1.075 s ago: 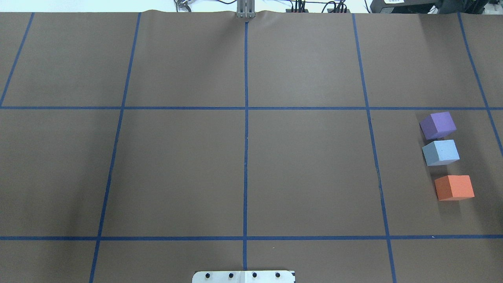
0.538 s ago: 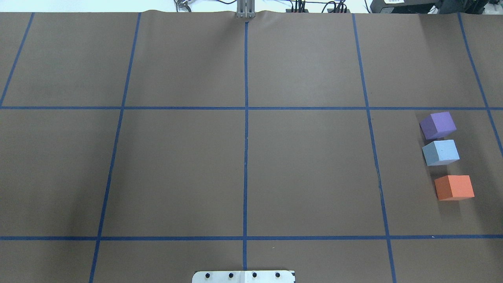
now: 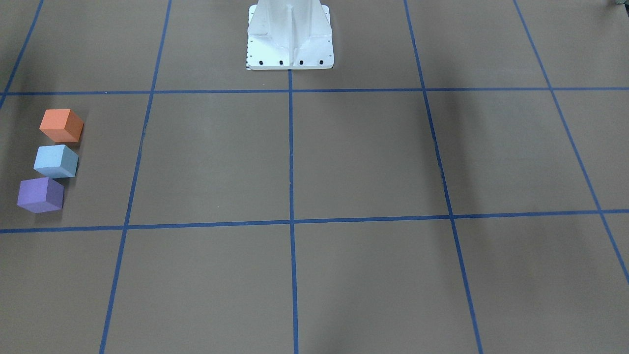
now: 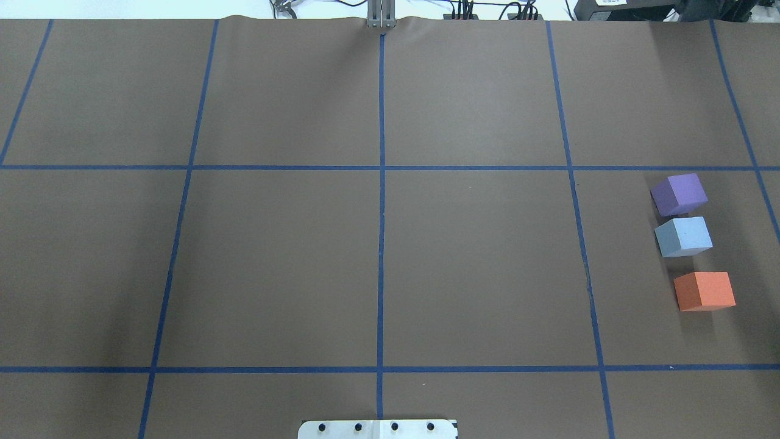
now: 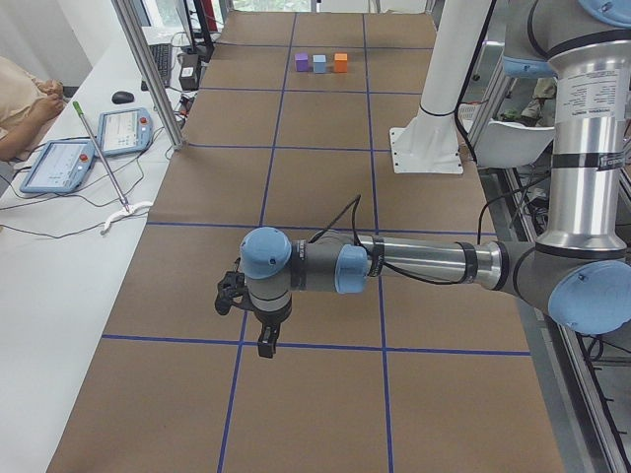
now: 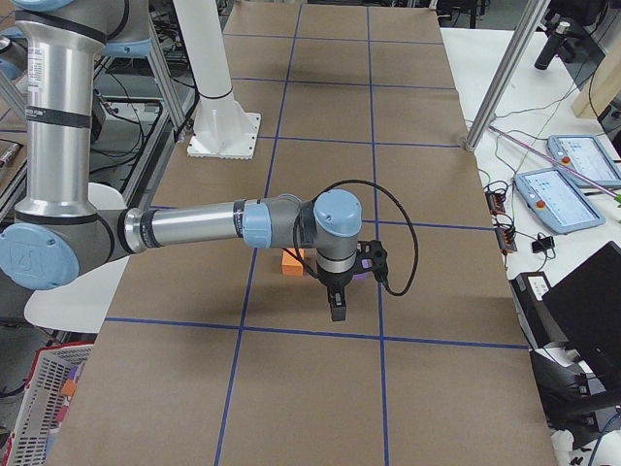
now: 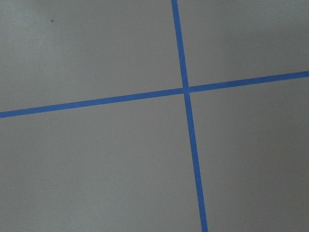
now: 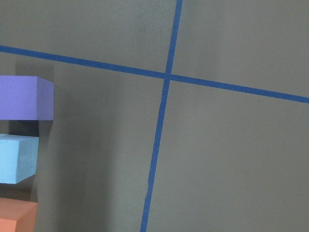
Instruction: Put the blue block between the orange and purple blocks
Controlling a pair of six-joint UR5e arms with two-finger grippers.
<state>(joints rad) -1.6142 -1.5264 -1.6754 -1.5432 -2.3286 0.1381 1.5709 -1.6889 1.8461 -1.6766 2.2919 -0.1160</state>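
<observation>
The blue block (image 4: 684,236) stands on the brown table in a row between the purple block (image 4: 679,194) and the orange block (image 4: 705,291), close to the purple one and a small gap from the orange one. The row also shows in the front view: orange (image 3: 61,125), blue (image 3: 56,161), purple (image 3: 41,194). The right wrist view shows the purple block (image 8: 24,96), blue block (image 8: 17,158) and orange block (image 8: 17,217) at its left edge. My right gripper (image 6: 337,309) hangs above the table beside the blocks. My left gripper (image 5: 264,340) hangs over the table's other end. I cannot tell whether either is open or shut.
The white robot base plate (image 3: 290,49) stands at the table's near middle edge. Blue tape lines (image 4: 381,183) divide the brown table. A side bench holds tablets (image 5: 123,130) and cables, with an operator at its far end.
</observation>
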